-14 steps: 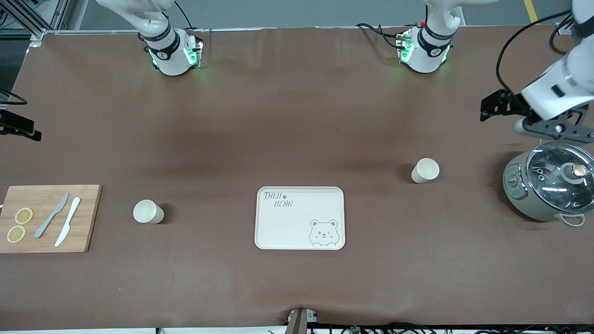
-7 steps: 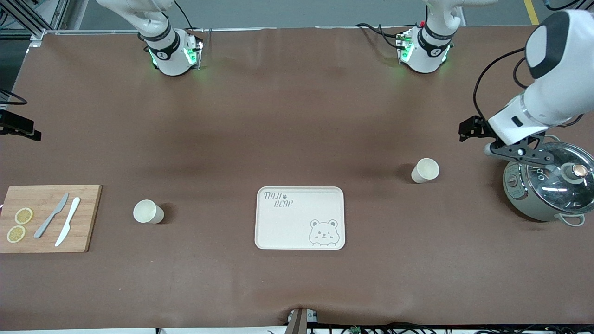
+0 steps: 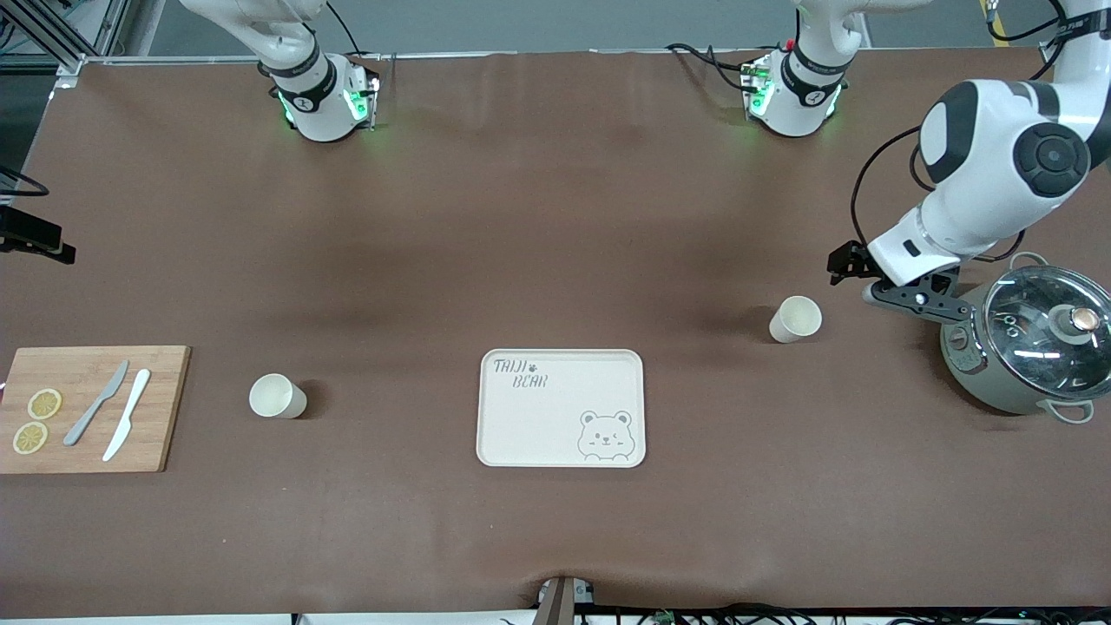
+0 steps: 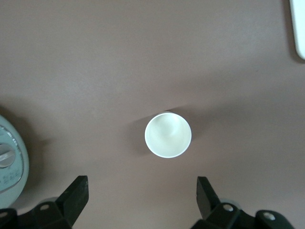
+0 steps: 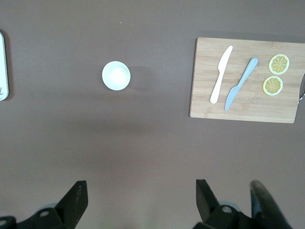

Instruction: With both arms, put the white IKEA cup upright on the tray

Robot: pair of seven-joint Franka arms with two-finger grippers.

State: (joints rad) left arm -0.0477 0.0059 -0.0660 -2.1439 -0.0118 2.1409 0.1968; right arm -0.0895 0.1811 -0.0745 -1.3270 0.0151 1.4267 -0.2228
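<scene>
Two white cups stand upright on the brown table. One cup is toward the left arm's end, farther from the front camera than the tray. My left gripper hangs open over the table between this cup and the pot, with nothing between its fingers. The other cup stands between the tray and the cutting board. My right gripper is open and empty, high over the table toward the right arm's end. The tray holds nothing.
A grey-green pot with a glass lid stands at the left arm's end, close under the left arm. A wooden cutting board with two knives and two lemon slices lies at the right arm's end.
The left arm has swung in from over the pot toward the nearby cup, its gripper still open. The cups, the tray and the right arm have not moved.
</scene>
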